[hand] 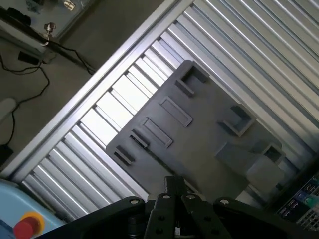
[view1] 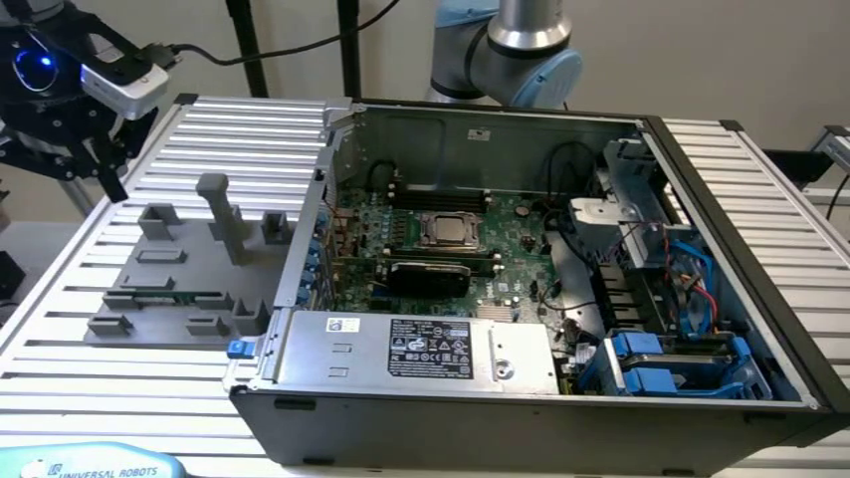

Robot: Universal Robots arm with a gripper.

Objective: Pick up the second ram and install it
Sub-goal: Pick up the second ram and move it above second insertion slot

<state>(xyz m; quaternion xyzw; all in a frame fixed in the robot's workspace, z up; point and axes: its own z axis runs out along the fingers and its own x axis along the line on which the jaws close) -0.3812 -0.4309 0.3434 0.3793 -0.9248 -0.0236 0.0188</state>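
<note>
The second ram is a thin dark-green stick lying in a slot near the front of the grey fixture plate, on the exterior view's left of the open computer case. My gripper hangs well above the slatted table at the plate's far left corner, apart from the ram and holding nothing that I can see. In the wrist view the gripper looks down on the fixture plate and its grey blocks. The long black memory slots run along the motherboard behind the CPU socket.
The open case has tall metal walls around the motherboard. A silver power supply fills its front, with blue drive bays at the right. A tall grey post rises from the fixture plate. An emergency-stop button sits on the light-blue teach pendant.
</note>
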